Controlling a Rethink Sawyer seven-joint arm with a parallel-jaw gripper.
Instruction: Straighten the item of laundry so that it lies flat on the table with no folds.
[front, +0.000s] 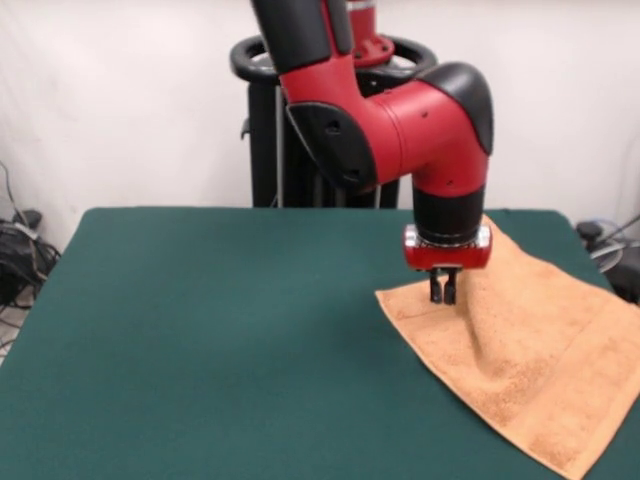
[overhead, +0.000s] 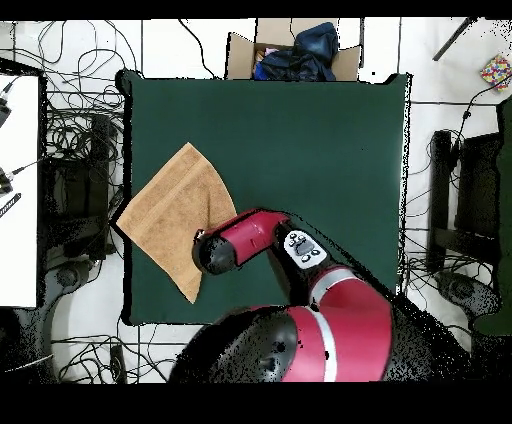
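The towel (front: 520, 350) lies at one side of the table (front: 200, 330), set askew so that its edges run diagonally to the table's edges. In the overhead view the towel (overhead: 170, 215) occupies the left portion of the green surface (overhead: 320, 150), and one corner reaches or slightly overhangs the table's left edge. In the front view its lower corner comes close to the table's near edge.

The gripper (front: 443, 297) stands vertically over the towel near one of its edges, fingers pointing straight down. The jaws appear drawn close together, with their tips at the cloth. The fabric rises in a small peak toward the tips, which suggests a pinch of cloth is held between them (the contact itself is too small to confirm outright). In the overhead view the arm's wrist (overhead: 215, 250) covers that part of the towel, so the grasp cannot be checked from above.

Assessment of progress: the towel is largely spread out. No doubled-over layers are visible in either view, and its outline reads as a single sheet. What remains is a soft ridge running from the pinched point across the cloth, together with some shallow rippling nearby. The portion beneath the arm cannot be inspected. The task is judged well advanced but not finished: the raised section has yet to be laid down flat, and the overhanging corner may warrant attention
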